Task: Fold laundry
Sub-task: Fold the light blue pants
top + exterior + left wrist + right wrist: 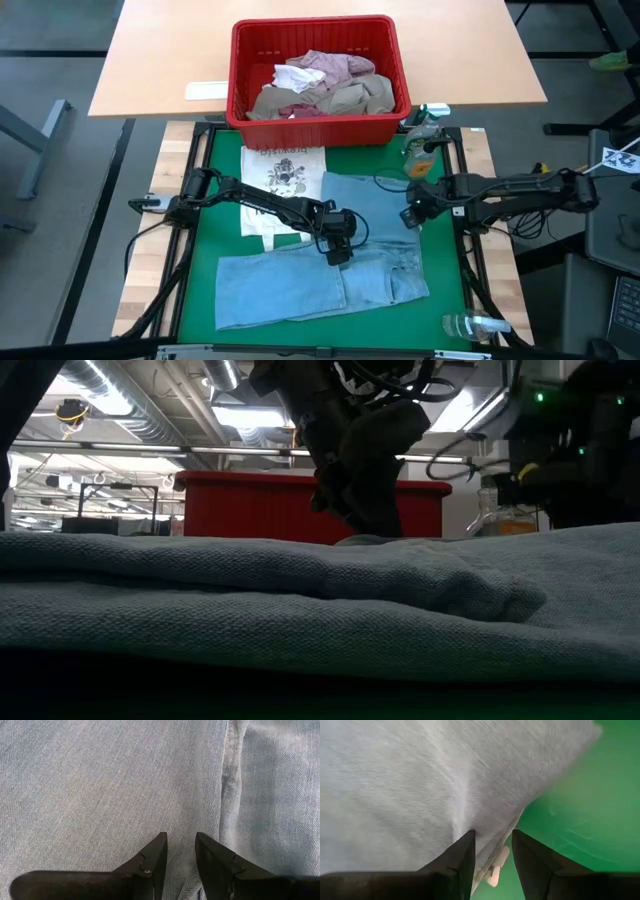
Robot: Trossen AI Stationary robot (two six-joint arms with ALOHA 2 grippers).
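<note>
- Light blue denim jeans (320, 270) lie spread across the green mat (225, 165) on the counter (140, 290), the legs reaching toward the left arm's side and the waist lying below the right hand.
- The left hand (340, 258) hangs over the middle of the jeans; in its wrist view its fingers (152, 862) stand a narrow gap apart just above the denim beside a seam, with denim most likely between them.
- The right hand (408, 217) sits at the far edge of the jeans on the right arm's side; its fingers (462, 860) straddle the hem where the cloth meets the bare mat, a gap showing between them. Whether they pinch the edge cannot be told.
- A clear spray bottle (470, 325) lies nearer than the right hand, on the mat's near right corner.
- Beyond the left hand, a white printed cloth (283, 185) lies flat on the mat, partly under the left arm.
- Past the right hand, a clear spray bottle with an orange label stands at the mat's far corner.
- Farthest off, a red plastic basket (318, 125) on a pale wooden table (150, 60) holds more laundry: a pink-mauve garment (325, 65), a white piece (298, 78) and a tan cloth (365, 97).
</note>
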